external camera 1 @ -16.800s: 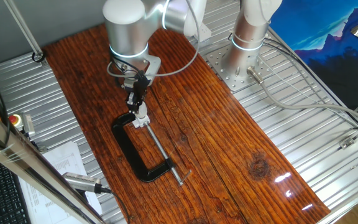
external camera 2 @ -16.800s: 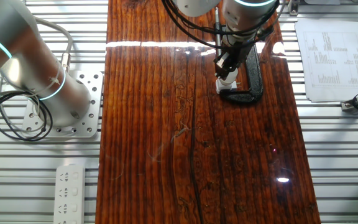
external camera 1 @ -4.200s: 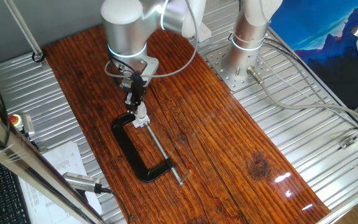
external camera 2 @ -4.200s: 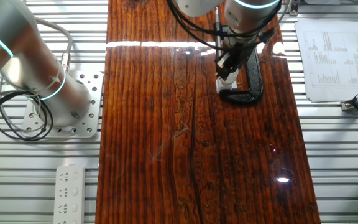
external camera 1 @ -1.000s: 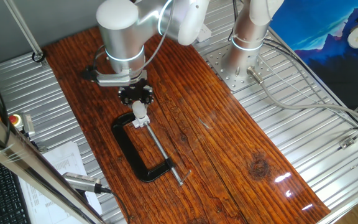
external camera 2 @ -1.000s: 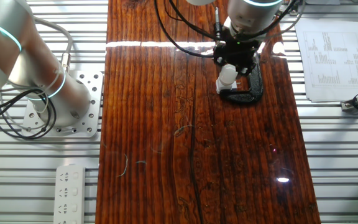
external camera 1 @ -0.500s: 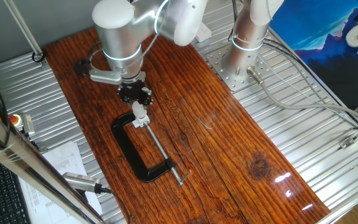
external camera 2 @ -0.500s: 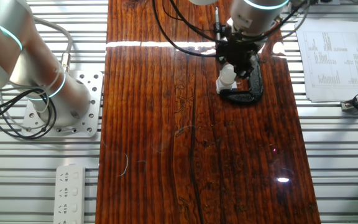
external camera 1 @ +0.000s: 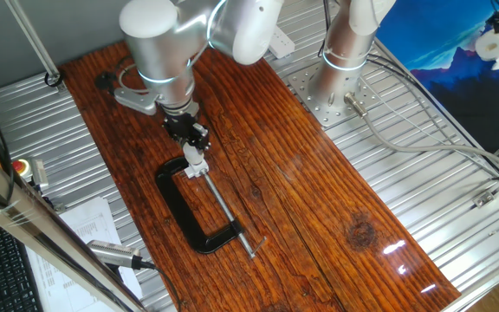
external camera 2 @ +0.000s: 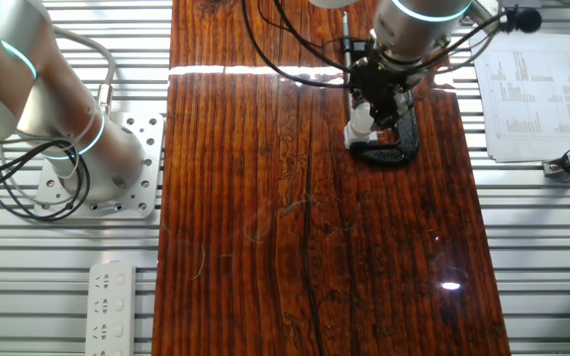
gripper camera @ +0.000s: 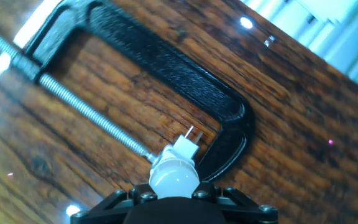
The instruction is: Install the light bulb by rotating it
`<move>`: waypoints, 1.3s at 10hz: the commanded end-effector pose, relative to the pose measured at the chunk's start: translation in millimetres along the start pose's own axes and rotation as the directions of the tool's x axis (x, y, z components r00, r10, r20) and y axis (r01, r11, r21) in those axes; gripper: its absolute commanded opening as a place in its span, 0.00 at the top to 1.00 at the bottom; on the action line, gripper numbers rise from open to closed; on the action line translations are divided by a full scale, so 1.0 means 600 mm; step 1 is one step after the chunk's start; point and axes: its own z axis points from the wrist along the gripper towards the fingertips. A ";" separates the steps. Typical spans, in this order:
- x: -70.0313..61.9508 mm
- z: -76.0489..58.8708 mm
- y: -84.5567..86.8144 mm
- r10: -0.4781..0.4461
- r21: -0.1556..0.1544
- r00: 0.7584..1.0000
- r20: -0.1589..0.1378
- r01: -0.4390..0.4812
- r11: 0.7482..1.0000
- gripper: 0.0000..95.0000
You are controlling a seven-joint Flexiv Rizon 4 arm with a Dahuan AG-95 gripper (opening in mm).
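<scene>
**Bulb pinched over a clamped socket**

Claw [external camera 1: 196, 144] poised straight down over the light bulb [gripper camera: 174, 177], fingers pinching the frosted dome from opposite sides; held vertical, presumably so that a twist of the wrist would turn the bulb about its own axis. Bulb stood upright on the small white socket block [gripper camera: 184, 149], well in from the surface [external camera 2: 265, 247] edges, toward the far end on the side of the paper sheet [external camera 2: 527, 89]. Socket block wedged between the screw tip and the fixed end of the black C-clamp [external camera 1: 184, 212], seemingly to stop the block from spinning along with the bulb. Clamp laid flat on the wood, threaded rod [gripper camera: 86, 112] running diagonally away from the bulb. Depth of thread engagement hidden under the dome; impossible to judge how many more turns were needed.
</scene>
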 end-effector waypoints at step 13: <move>0.001 -0.001 0.002 0.447 -0.017 0.894 -0.006 -0.447 0.894 0.80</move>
